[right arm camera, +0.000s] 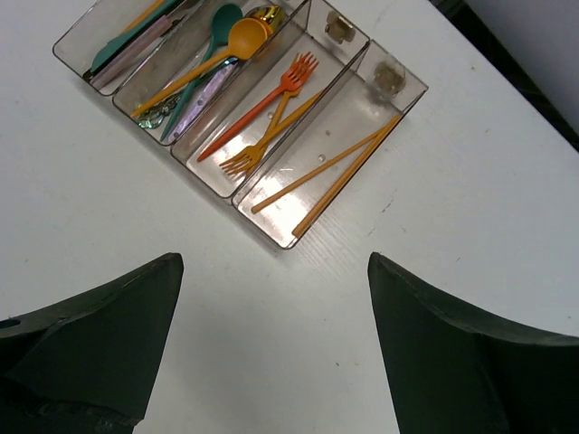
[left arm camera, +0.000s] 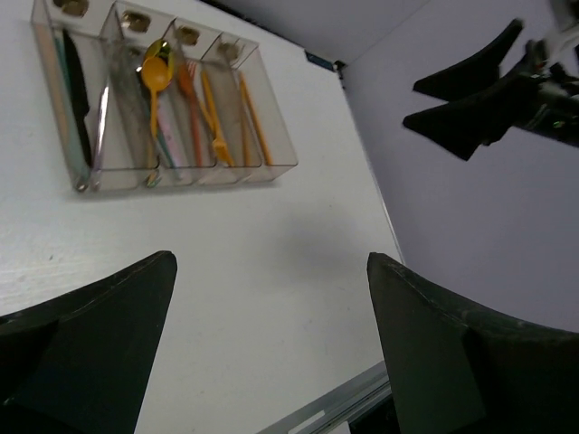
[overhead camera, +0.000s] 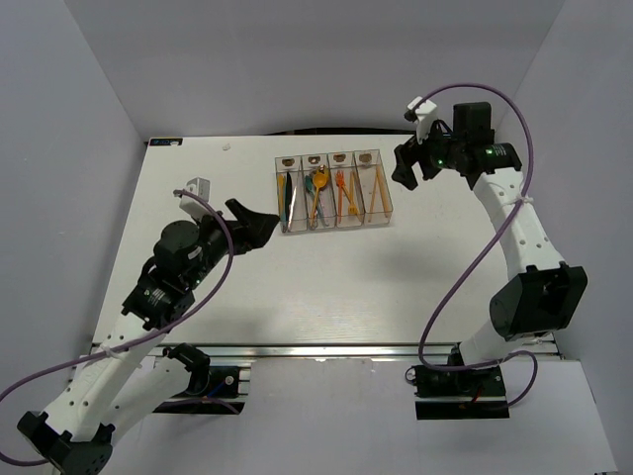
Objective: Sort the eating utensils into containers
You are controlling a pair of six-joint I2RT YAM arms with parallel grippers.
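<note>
The containers (overhead camera: 382, 158) are a row of clear bins at the back middle of the table. They hold the eating utensils. A black knife (left arm camera: 77, 81) lies in the leftmost bin. An orange spoon (right arm camera: 246, 41) lies beside teal and gold ones in the second bin. Orange and red forks (right arm camera: 289, 77) fill the third, and two thin orange sticks (right arm camera: 335, 172) the rightmost. My left gripper (overhead camera: 259, 223) hangs open just left of the bins, nothing between its fingers (left arm camera: 109, 334). My right gripper (overhead camera: 407, 168) is open and empty just right of them.
A small white bracket (overhead camera: 198, 186) sits on my left wrist, left of the bins. A metal rail (overhead camera: 326, 351) runs along the near edge. Grey walls close in the left, right and back sides.
</note>
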